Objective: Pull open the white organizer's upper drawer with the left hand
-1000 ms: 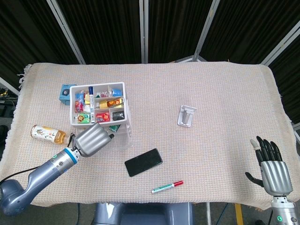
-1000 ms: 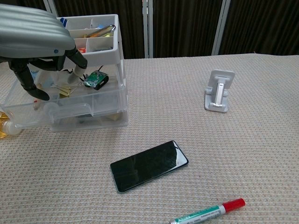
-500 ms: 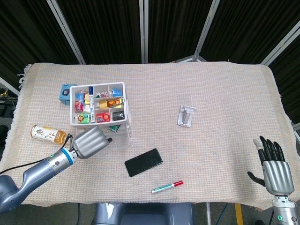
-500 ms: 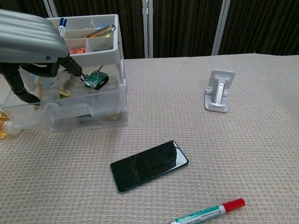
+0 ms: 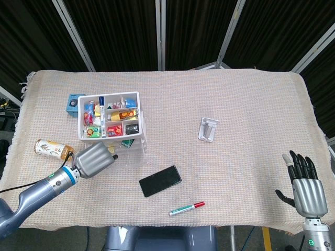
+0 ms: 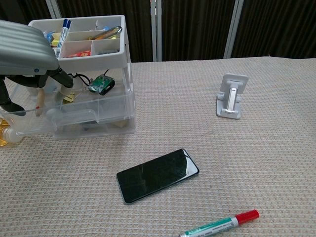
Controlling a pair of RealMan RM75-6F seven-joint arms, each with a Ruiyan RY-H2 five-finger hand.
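On the cloth-covered table (image 5: 235, 99), near its left edge, your left hand (image 5: 94, 160) moves curled fingers at the white organizer's (image 5: 109, 116) pulled-out upper drawer (image 6: 74, 106), which stays still, while your right hand (image 5: 305, 188) waits spread and empty.

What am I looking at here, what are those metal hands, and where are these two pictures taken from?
This is a two-armed robot at a cloth-covered table, steered remotely by a person. One picture looks down from its head, the other looks forward from its chest. Its left hand is at the front of a white organizer filled with small colourful items, whose clear upper drawer sticks out toward the robot. Whether the fingers grip the drawer I cannot tell. Its right hand waits open near the table's corner, holding nothing. Also on the table: a black phone, a red-capped marker, a white phone stand and a bottle.
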